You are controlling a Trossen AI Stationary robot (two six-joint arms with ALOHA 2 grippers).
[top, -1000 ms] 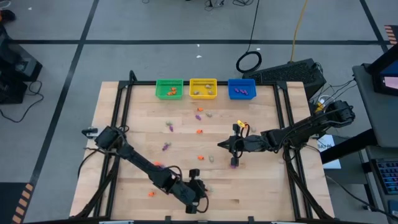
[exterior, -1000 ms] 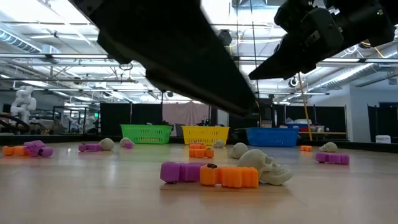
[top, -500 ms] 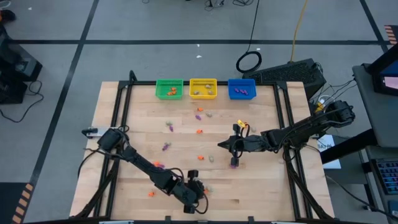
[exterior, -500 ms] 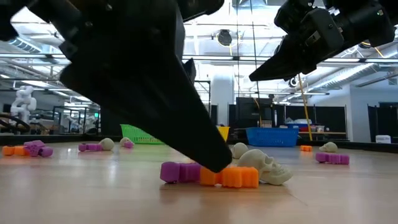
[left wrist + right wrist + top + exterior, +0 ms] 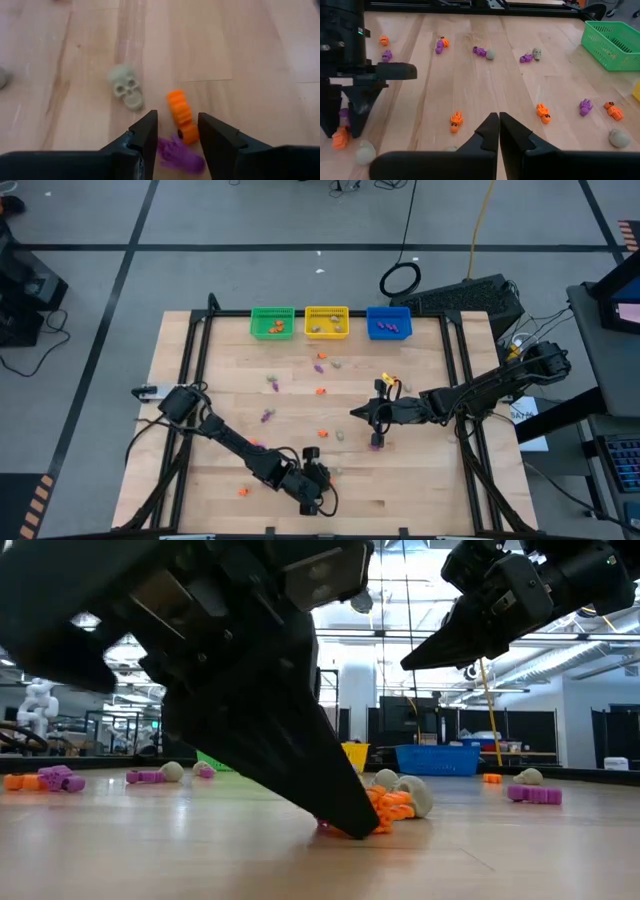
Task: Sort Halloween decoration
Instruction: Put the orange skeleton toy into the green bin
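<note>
- Halloween decoration pieces lie scattered over the wooden table (image 5: 420,480); others already sit in the three baskets at its far edge: orange ones in the green basket (image 5: 272,322), pale ones in the yellow basket (image 5: 326,322), purple ones in the blue basket (image 5: 389,322).
- The left gripper (image 5: 177,131) is down at the near edge of the table, in the high view near the middle of that edge, its fingertips at the table surface.
- Its jaws stand apart, with an orange trinket (image 5: 181,116) and a purple trinket (image 5: 179,154) lying in the gap between them; the orange one reaches out past the fingertips, and the purple one touches its nearer end.
- I cannot tell whether either finger touches these two pieces.
- A pale skull (image 5: 125,93) lies on the wood just beside the orange trinket, apart from it and outside the gap.
- In the low view the left gripper fills much of the foreground, its tip at the table, with the orange trinket (image 5: 388,808) and the skull (image 5: 415,795) just behind it.
- The right gripper (image 5: 498,127) hangs above the table over the right-centre area, its jaws pressed together with nothing between them.
- From the right wrist view more pieces show across the middle of the table: an orange skull trinket (image 5: 455,121), a purple piece (image 5: 585,106), and a purple piece touching a pale ball (image 5: 484,52).
</note>
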